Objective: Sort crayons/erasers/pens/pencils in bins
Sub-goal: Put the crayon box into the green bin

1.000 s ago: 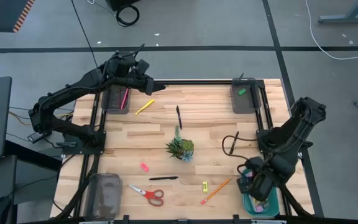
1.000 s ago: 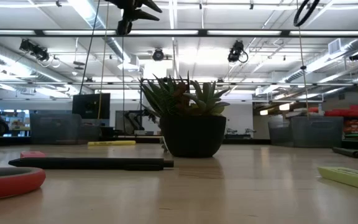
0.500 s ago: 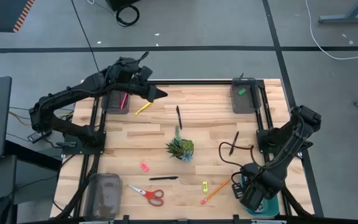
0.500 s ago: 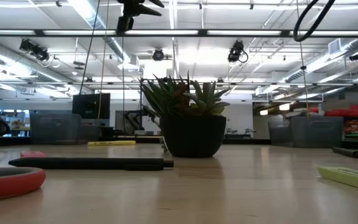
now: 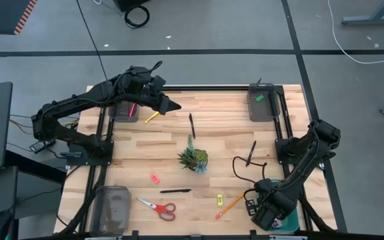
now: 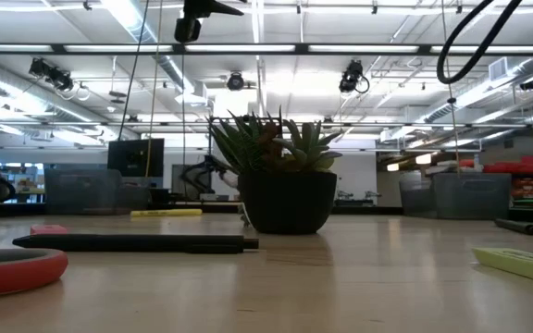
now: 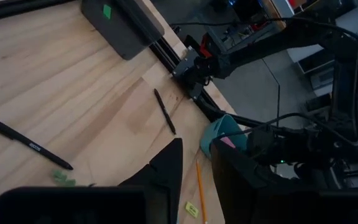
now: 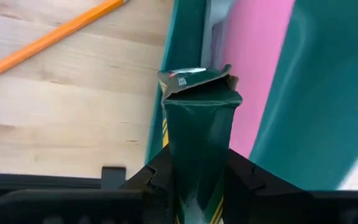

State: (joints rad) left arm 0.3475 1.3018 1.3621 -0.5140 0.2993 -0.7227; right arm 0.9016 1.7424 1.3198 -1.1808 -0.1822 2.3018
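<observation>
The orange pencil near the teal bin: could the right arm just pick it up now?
Probably not yet. The right gripper is shut on the crayon box over the teal bin. The orange pencil lies unobstructed nearby.

Even overhead light, soft shadows; low view backlit.

High view: flat, bright, light wooden tabletop (image 5: pixel 219 140) evenly lit, only faint shadows under the dark arms. Low view: long ceiling strip lights (image 6: pixel 248 48) blow out to glare; spiky green potted plant (image 6: pixel 280 176) goes near-silhouette, the red ring (image 6: pixel 7 268) in the foreground is blurred. Left wrist view: own dark fingers (image 7: pixel 166 174) out of focus, far background dim. Right wrist view: green crayon box (image 8: pixel 194 143) sharp, dark fingers (image 8: pixel 157 177) soft.
</observation>
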